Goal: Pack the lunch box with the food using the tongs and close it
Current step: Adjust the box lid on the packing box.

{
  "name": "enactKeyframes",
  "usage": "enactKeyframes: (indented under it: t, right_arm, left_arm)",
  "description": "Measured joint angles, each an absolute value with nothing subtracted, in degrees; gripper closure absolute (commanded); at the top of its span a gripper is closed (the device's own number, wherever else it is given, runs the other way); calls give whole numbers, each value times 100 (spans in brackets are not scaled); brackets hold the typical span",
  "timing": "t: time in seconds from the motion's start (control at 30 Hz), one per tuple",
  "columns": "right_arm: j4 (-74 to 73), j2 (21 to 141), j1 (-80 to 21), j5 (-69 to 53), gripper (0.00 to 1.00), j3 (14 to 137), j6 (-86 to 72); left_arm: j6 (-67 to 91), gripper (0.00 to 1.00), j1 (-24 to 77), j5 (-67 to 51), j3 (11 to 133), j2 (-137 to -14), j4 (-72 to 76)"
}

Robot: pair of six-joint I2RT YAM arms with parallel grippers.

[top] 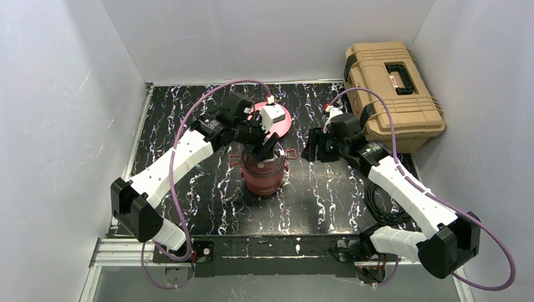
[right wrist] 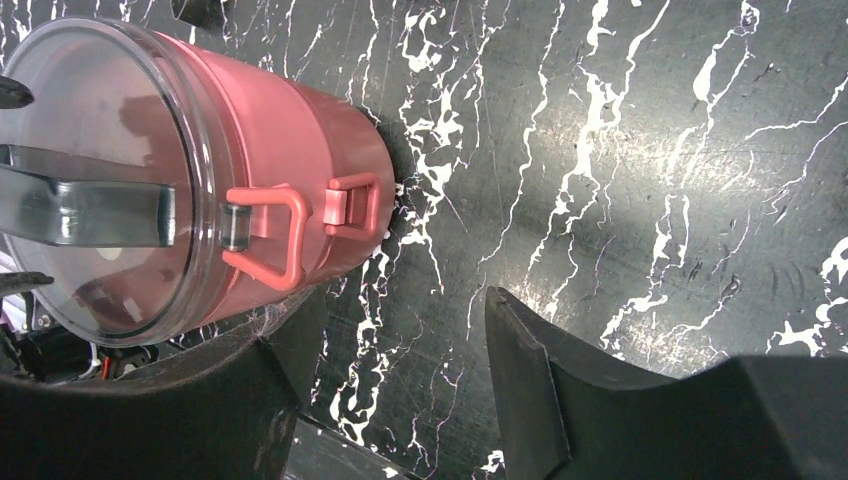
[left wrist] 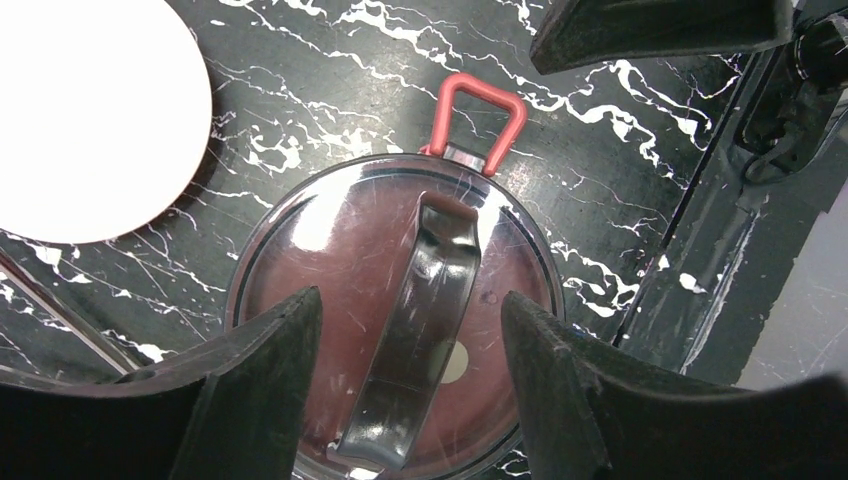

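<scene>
The maroon lunch box (top: pixel 263 175) stands mid-table with its clear top lid (left wrist: pixel 340 240) on; a dark handle (left wrist: pixel 425 330) runs across the lid. My left gripper (top: pixel 264 151) hovers straight over it, open. Its fingers (left wrist: pixel 260 400) straddle the handle with a gap on each side. My right gripper (top: pixel 315 148) is open to the right of the box, well above bare table, with nothing between its fingers (right wrist: pixel 560 400). The lunch box (right wrist: pixel 290 130) lies to its left, with a red side latch (right wrist: pixel 270 235) sticking out. A slim rod (left wrist: pixel 60 320), apparently the tongs, lies beside the box. No food shows.
A pink plate (top: pixel 280 123) sits just behind the lunch box, half hidden by the left wrist; it looks washed out white (left wrist: pixel 90 110) in the left wrist view. A large tan toolbox (top: pixel 393 94) stands at the back right. Black cables (top: pixel 384 211) coil by the right arm.
</scene>
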State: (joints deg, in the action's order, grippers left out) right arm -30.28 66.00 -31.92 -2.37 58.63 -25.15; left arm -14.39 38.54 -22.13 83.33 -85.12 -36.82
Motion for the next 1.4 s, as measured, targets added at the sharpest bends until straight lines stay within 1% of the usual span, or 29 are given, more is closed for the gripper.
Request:
enactKeyframes:
  t: [0.13,0.5,0.7,0.87,1.03,1.17,1.4]
  right_arm:
    - [-3026,6643,-3192,-283,33,5828,-2530]
    - [-3011,6674,-3192,-318,33,5828,-2556]
    - [-3004,6683,-3192,-318,33,5828,-2578]
    - [-3002,6692,-3192,-287,32,5828,-2639]
    - [-2993,6692,-3192,-222,32,5828,-2685]
    - [-2993,6692,-3192,-180,32,5828,-2700]
    - [-2993,6692,-3192,-165,32,5828,-2703]
  left_arm:
    - [-1444,45,3852,-2206,8331,-8512,-3605]
    - [-1457,55,3861,-2110,8208,-8512,-3516]
    - [-1446,65,3894,-2099,8114,-8512,-3439]
    - [-1435,71,3913,-2029,8090,-8512,-3328]
    - [-1433,71,3913,-1994,8060,-8508,-3271]
    - [-1439,65,3913,-2012,8027,-8490,-3234]
    - [-1682,70,3911,-2112,7992,-8486,-3378]
